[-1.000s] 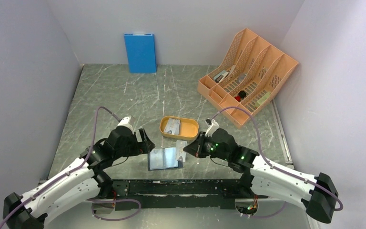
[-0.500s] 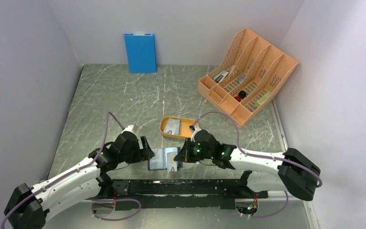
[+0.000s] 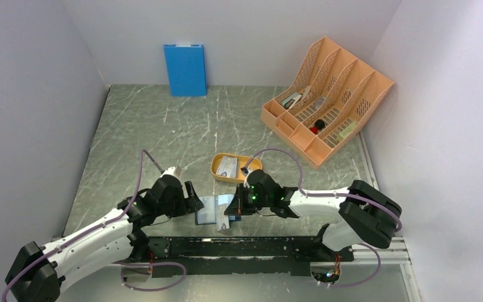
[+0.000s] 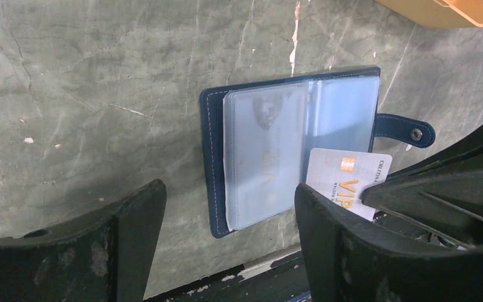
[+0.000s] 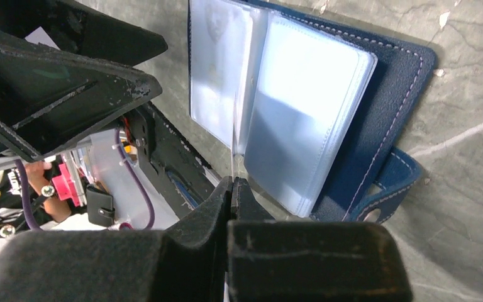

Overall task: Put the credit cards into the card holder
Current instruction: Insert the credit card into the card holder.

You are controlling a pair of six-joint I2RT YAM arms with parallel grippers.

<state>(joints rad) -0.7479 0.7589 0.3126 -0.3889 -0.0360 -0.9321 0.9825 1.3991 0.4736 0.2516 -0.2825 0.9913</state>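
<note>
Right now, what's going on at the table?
The right gripper is shut on a credit card, holding it at the near edge of the card holder, which lies open on the table, clear pockets up. Whether its tip has entered a pocket is unclear. The left gripper hangs open over the holder, gripping nothing. Another card lies in the orange tray.

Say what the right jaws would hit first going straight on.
Likely the card holder: the credit card pinched in the right jaws points at its clear pockets. Depth is unclear.
</note>
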